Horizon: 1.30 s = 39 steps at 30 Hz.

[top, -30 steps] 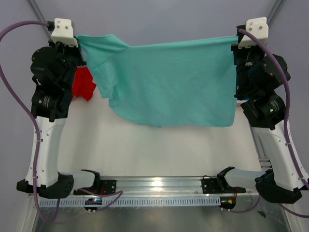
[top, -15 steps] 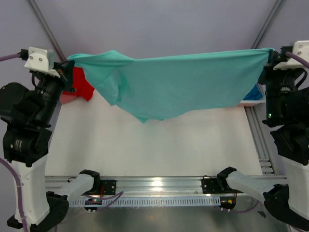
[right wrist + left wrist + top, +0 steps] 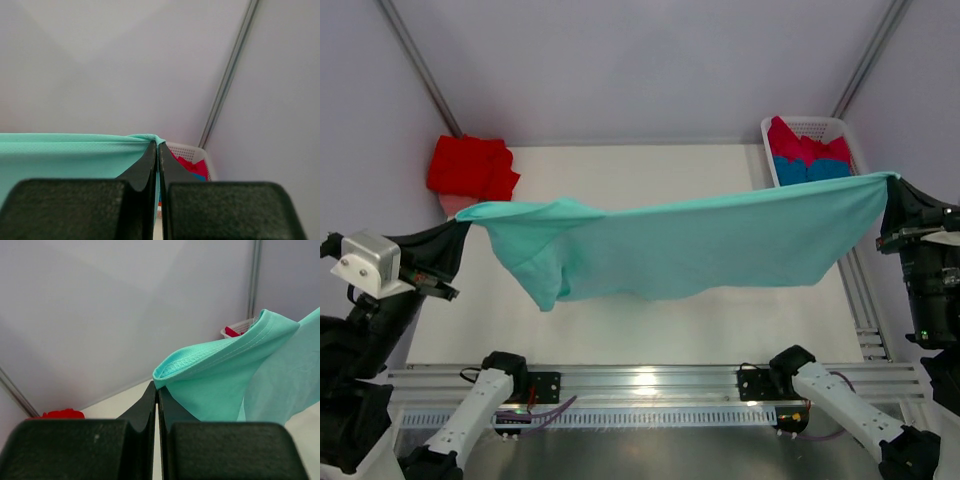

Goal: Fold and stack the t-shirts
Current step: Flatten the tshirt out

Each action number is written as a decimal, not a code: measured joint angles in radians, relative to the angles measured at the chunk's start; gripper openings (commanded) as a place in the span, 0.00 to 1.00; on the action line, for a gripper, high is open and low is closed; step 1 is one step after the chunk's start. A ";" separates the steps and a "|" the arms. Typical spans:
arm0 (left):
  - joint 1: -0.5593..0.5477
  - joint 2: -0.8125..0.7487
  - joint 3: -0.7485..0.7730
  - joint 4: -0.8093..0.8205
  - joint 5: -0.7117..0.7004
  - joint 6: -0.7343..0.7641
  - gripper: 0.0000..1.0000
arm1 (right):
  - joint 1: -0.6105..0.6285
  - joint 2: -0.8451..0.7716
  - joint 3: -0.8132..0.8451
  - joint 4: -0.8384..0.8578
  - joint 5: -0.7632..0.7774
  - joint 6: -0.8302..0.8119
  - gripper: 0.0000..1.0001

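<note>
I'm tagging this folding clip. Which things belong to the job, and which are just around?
Job: mint-teal t-shirt, stretched between left gripper and right gripper; red t-shirt on the table; crimson-pink t-shirt and blue t-shirt in the white basket.
Just around: white basket; table.

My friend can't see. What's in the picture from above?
Two robot grippers hold a mint-teal t-shirt stretched in the air over a white table, the left gripper pinching one end, the right gripper the other. A red t-shirt lies far left; a white basket far right holds pink cloth and blue cloth.
</note>
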 measured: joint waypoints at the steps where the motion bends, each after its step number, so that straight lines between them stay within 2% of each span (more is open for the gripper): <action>1: 0.008 -0.026 -0.022 -0.007 0.013 0.002 0.00 | -0.003 -0.020 -0.013 -0.016 -0.018 0.010 0.03; 5: 0.036 -0.110 -0.090 -0.068 0.049 0.019 0.00 | -0.019 -0.097 -0.039 -0.072 -0.075 0.026 0.03; 9: 0.047 -0.136 -0.077 -0.138 0.085 0.044 0.00 | -0.026 -0.139 -0.002 -0.120 -0.153 0.045 0.03; 29: 0.122 -0.264 0.282 -0.317 0.401 0.093 0.00 | -0.201 -0.198 0.279 -0.296 -0.707 0.146 0.03; 35: 0.128 -0.264 0.362 -0.362 0.460 0.106 0.00 | -0.219 -0.198 0.350 -0.313 -0.793 0.158 0.03; 39: 0.127 -0.263 0.376 -0.345 0.435 0.102 0.00 | -0.219 -0.198 0.372 -0.310 -0.810 0.177 0.03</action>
